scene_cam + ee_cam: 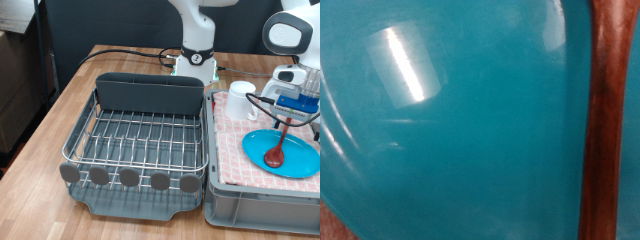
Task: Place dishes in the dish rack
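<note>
While the tool (291,110) hangs low over the wooden spoon (277,148), its grip cannot be told from either view

Spoon lies bowl-down across the light-blue plate (296,158) on the checked cloth (232,150) in the grey bin (250,205); white mug (240,98) stands behind; dish rack (135,135) on the bench (40,170) holds nothing visible. Likely light, stiff, glossy; best pinched across its slim handle, clear of the breakable plate

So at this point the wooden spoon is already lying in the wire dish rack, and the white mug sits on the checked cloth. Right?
Not quite. The wooden spoon is not in the dish rack; in the exterior view its bowl rests on the light-blue plate, with the handle rising towards the claw. The wrist view also shows the spoon against the plate. The white mug does sit on the checked cloth.
</note>
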Controlling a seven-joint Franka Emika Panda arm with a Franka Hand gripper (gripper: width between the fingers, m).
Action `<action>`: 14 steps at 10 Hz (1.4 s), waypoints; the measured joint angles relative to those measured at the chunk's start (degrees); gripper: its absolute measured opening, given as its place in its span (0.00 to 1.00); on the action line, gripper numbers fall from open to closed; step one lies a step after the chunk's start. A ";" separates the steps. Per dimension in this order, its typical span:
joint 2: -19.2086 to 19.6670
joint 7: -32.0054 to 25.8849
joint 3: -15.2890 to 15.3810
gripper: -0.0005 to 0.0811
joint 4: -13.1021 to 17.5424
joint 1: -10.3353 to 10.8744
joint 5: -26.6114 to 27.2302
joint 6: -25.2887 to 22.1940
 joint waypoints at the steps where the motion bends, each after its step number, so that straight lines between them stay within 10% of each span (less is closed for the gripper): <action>1: 0.31 0.15 -0.49 0.99 -0.09 0.00 -0.47 0.63; 8: 0.75 0.02 -2.78 0.99 -2.42 -0.32 -1.06 5.69; 12: 1.14 0.04 -3.26 0.45 -3.06 -0.13 -1.16 6.66; 13: 1.15 0.04 -3.26 0.45 -3.07 -0.04 -1.16 6.65; 14: 1.15 0.04 -3.24 0.20 -3.07 0.01 -1.16 6.61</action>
